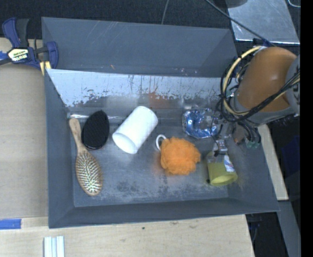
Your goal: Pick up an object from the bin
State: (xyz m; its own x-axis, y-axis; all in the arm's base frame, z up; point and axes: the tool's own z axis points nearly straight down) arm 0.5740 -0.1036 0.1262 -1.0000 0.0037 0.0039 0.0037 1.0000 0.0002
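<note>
camera view | gripper (220, 146) low at the right end of the grey bin (146, 210), just above a small olive-yellow bottle (220, 174) lying by the right wall | released or clenched: cannot tell | orange mesh pouf (179, 155) just left of the bottle, crinkled blue wrapper (198, 123) behind it | white cylinder (136, 128), black oval brush (95, 129), wooden hairbrush (87, 167) further left

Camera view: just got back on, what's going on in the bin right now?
The arm reaches in from the right, and its gripper hangs low at the right end of the bin. It is just above a small yellow-green container lying by the right wall. An orange mesh sponge sits beside that and a blue crinkled wrapper behind it. The white cylinder, black oval brush and wooden hairbrush lie further left on the floor.
</note>
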